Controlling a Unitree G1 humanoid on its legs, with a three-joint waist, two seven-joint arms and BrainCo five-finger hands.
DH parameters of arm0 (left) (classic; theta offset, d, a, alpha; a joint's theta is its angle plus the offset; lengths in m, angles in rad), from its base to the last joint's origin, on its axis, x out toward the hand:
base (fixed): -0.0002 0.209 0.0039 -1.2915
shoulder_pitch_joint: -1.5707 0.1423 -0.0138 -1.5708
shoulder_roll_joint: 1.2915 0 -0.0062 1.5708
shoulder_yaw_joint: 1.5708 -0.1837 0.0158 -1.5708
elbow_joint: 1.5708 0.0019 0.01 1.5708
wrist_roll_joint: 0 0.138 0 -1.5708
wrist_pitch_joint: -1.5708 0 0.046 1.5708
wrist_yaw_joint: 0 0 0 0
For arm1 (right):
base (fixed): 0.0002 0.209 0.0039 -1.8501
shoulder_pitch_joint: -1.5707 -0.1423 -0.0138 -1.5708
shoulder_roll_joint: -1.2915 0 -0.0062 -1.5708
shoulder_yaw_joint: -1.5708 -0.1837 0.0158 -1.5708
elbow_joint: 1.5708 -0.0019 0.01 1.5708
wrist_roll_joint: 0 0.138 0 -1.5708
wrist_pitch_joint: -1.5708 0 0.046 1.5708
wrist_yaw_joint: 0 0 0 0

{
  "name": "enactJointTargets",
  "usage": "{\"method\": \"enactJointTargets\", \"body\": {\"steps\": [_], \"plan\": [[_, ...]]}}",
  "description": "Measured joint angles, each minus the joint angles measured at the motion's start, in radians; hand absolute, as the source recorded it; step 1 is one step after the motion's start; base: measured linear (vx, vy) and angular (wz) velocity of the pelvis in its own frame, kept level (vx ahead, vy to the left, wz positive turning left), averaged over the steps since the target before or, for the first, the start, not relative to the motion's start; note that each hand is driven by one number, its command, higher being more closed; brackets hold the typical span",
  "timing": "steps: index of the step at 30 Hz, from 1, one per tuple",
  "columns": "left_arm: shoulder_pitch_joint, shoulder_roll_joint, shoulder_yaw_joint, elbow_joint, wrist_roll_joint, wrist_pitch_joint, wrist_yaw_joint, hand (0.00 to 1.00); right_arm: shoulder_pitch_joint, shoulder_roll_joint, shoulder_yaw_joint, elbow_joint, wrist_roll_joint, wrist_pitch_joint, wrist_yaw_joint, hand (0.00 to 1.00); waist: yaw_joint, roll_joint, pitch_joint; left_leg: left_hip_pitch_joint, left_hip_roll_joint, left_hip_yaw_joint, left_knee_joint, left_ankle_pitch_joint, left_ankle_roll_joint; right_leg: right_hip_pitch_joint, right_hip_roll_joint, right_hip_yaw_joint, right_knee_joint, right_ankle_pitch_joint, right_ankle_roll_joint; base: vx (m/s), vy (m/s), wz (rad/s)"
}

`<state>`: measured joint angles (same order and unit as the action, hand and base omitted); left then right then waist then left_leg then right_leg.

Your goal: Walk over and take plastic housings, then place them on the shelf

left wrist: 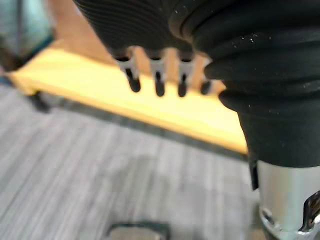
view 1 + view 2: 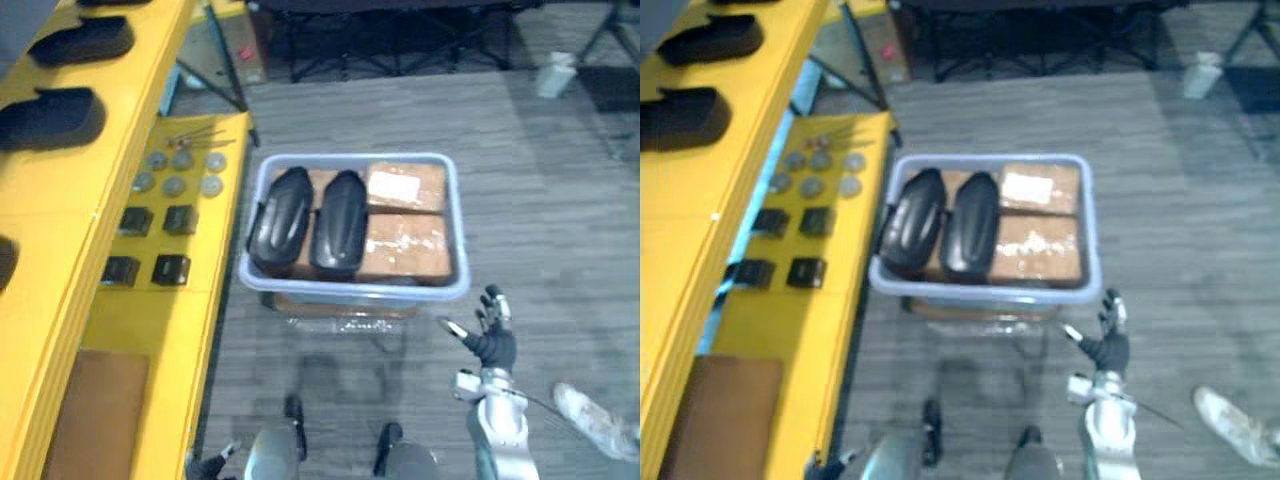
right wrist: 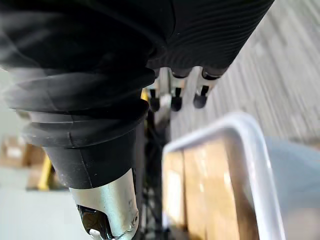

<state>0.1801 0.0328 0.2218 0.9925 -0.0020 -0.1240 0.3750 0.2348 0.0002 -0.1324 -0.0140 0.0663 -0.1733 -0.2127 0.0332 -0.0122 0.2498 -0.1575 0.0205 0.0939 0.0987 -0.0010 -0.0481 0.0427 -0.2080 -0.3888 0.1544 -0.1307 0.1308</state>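
Two black plastic housings (image 2: 280, 218) (image 2: 338, 224) lie side by side in the left half of a grey bin (image 2: 352, 291), on top of brown cardboard boxes (image 2: 405, 245). My right hand (image 2: 492, 338) hovers open, fingers spread, just beyond the bin's front right corner and touches nothing. The right wrist view shows its fingers (image 3: 175, 97) beside the bin's rim (image 3: 250, 132). My left hand (image 1: 158, 75) hangs open and holds nothing, low beside the yellow shelf (image 1: 125, 95). More black housings (image 2: 55, 115) (image 2: 85, 40) rest on the shelf's upper tier (image 2: 60, 230).
The shelf's lower tier (image 2: 200, 300) carries small black blocks (image 2: 150, 245), round metal discs (image 2: 175, 172) and a brown board (image 2: 95, 420). A person's white shoe (image 2: 595, 415) stands on the carpet at the right. Dark folding frames (image 2: 400, 40) and a white container (image 2: 555, 75) stand behind the bin.
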Motion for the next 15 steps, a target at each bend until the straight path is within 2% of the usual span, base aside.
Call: {"method": "enactJointTargets", "body": {"steps": [2,3,4,6,8,9,11,13,15], "plan": [[0.005,0.025,-0.002,-0.001,0.003,0.000,-0.010,0.00,-0.002,0.050,0.006,-0.001,-0.001,0.000,0.011,0.00,0.010,-0.042,-0.019,-0.002,-0.016,-0.003,0.024,-0.012,0.016,0.031,-0.010,0.008,-0.031,0.021,0.019,0.22,0.148,0.35],[0.010,0.032,-0.005,-0.001,0.005,0.003,-0.021,0.00,-0.005,0.067,0.021,-0.007,-0.001,0.000,0.020,0.00,0.012,-0.060,-0.030,-0.007,-0.019,-0.002,0.069,-0.050,0.026,0.043,-0.014,0.009,-0.024,0.031,0.030,0.24,0.172,0.09],[0.011,0.038,-0.007,-0.003,0.010,0.003,-0.031,0.00,-0.012,0.068,0.031,-0.016,-0.001,0.000,0.024,0.00,0.017,-0.061,-0.030,-0.009,-0.013,0.002,0.135,-0.106,0.031,0.055,-0.015,0.016,-0.002,0.032,0.031,0.17,0.141,-0.09],[0.012,0.039,-0.010,-0.008,0.022,0.004,-0.045,0.00,-0.031,0.069,0.037,-0.015,-0.001,0.001,0.025,0.00,0.021,-0.055,-0.031,-0.007,0.007,0.032,0.209,-0.173,0.042,0.024,-0.018,0.062,0.089,0.032,0.031,0.12,0.170,-0.49],[0.012,0.043,-0.032,-0.027,0.022,0.004,-0.055,0.00,-0.040,0.069,0.030,-0.015,-0.001,0.004,0.018,0.00,0.013,-0.056,-0.031,-0.004,0.011,0.046,0.215,-0.189,0.059,-0.036,-0.033,0.100,0.190,0.035,0.024,0.08,0.157,-0.40],[0.010,0.047,-0.046,-0.043,0.021,0.004,-0.056,0.00,-0.044,0.069,0.026,-0.014,-0.001,0.005,0.011,0.00,0.010,-0.051,-0.027,0.000,0.018,0.048,0.207,-0.197,0.061,-0.075,-0.032,0.128,0.231,0.012,0.013,0.06,0.098,-0.24],[-0.005,0.050,-0.048,-0.057,0.020,0.002,-0.055,0.00,-0.042,0.068,0.025,-0.013,-0.002,0.010,-0.006,0.00,0.007,-0.046,-0.024,-0.001,0.030,0.046,0.204,-0.199,0.061,-0.103,-0.008,0.152,0.205,-0.058,0.000,0.06,0.065,-0.08],[-0.017,0.058,-0.049,-0.075,0.015,0.001,-0.052,0.00,-0.047,0.069,0.019,-0.014,-0.005,0.018,-0.032,0.00,0.009,-0.055,-0.019,-0.005,0.024,0.042,0.212,-0.199,0.061,-0.110,0.003,0.149,0.133,-0.054,0.001,0.03,-0.010,0.19],[-0.045,0.061,-0.048,-0.110,-0.003,-0.008,-0.031,0.00,-0.079,0.070,-0.018,-0.012,-0.028,0.024,-0.097,0.00,0.007,-0.082,0.009,-0.041,-0.003,0.012,0.263,-0.206,0.050,-0.124,-0.003,0.140,0.069,0.003,0.007,-0.03,-0.114,0.52]]}}
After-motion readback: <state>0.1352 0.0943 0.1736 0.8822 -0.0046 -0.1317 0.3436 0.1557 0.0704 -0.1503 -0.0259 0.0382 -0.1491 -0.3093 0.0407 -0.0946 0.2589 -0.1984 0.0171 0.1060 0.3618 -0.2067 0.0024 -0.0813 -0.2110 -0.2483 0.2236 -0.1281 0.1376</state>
